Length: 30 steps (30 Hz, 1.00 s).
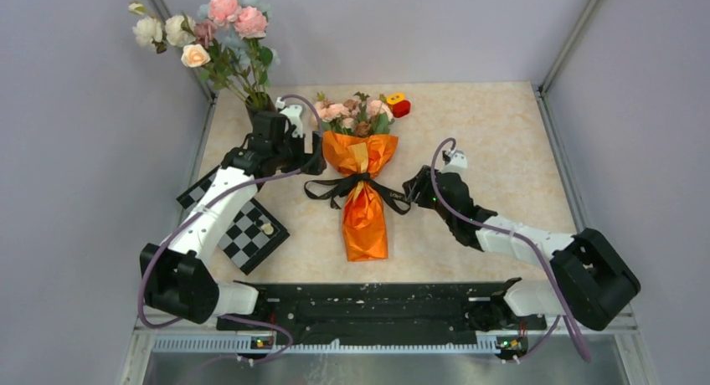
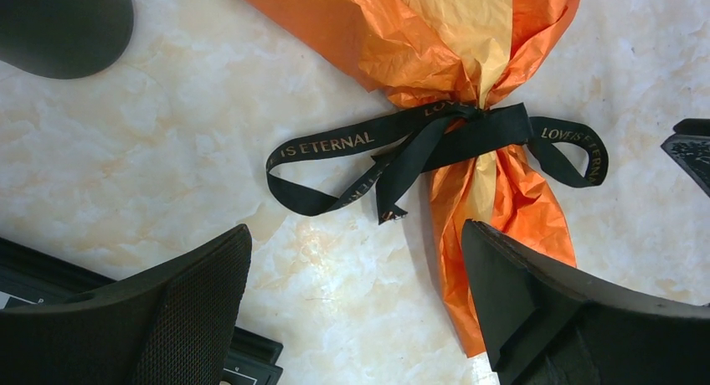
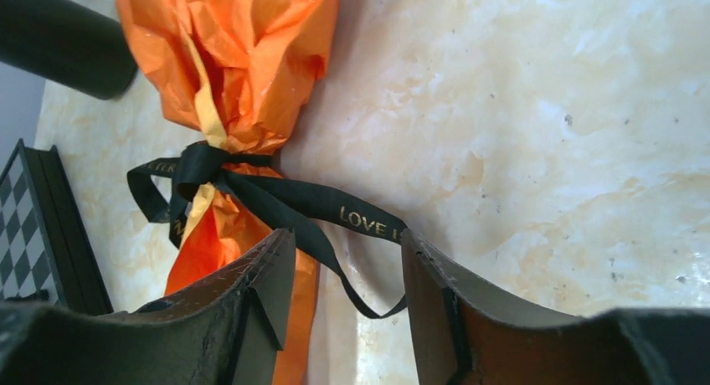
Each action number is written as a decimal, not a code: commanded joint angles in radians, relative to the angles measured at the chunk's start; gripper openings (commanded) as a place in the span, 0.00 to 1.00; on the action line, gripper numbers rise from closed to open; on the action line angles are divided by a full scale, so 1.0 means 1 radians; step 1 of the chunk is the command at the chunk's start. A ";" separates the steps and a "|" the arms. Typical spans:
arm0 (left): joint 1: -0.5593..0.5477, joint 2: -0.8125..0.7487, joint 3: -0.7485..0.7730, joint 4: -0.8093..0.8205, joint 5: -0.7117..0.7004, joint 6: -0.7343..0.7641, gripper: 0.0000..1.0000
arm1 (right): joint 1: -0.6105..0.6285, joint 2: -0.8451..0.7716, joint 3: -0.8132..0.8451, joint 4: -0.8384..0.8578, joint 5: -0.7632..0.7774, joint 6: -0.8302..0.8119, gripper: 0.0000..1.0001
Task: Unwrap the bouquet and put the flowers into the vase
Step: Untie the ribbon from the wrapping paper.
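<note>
Both arms rise from the near edge and fold inward over the table (image 1: pixel 494 142). The left arm runs away from its base above a checkered board (image 1: pixel 247 230), then bends at the wrist toward the right. The right arm reaches leftward and slightly away from its base. Between them lies the bouquet (image 1: pixel 365 201), with its blunt orange paper tail nearest the bases and its flared mouth farthest from them.

The right gripper (image 3: pixel 347 234) sits just to the right of the knot, its fingers a moderate gap apart and gripping nothing. One tail of the black ribbon (image 2: pixel 469 134) runs from the knot into that gap and loops there. It reaches the edge of one finger, though whether it actually touches is hard to judge from this angle. The left gripper (image 2: pixel 353 234) hovers on the knot's other side, spread wide and empty. The ribbon's other loops, with their gold lettering, lie on the table just ahead of its fingertips, and the paper tail passes close by one finger.

Beyond the knot the flowers (image 1: pixel 352 113) spill from the paper's mouth, with small yellow and red objects (image 1: pixel 398 105) just past them. The vase (image 3: pixel 63 54) stands ahead and to the left of the left gripper, behind its wrist, and a tall white-and-pink bunch (image 1: pixel 219 33) rises from that spot.
</note>
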 commanded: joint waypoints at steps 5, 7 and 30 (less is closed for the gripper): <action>-0.001 0.006 -0.001 0.018 0.062 -0.007 0.99 | 0.001 -0.077 -0.018 -0.032 -0.150 -0.103 0.53; -0.008 0.002 -0.003 0.018 0.062 -0.024 0.99 | 0.005 -0.062 -0.028 -0.021 -0.163 -0.083 0.53; -0.139 -0.098 -0.546 0.543 0.005 -0.515 0.90 | 0.011 -0.328 -0.131 -0.094 -0.075 -0.092 0.45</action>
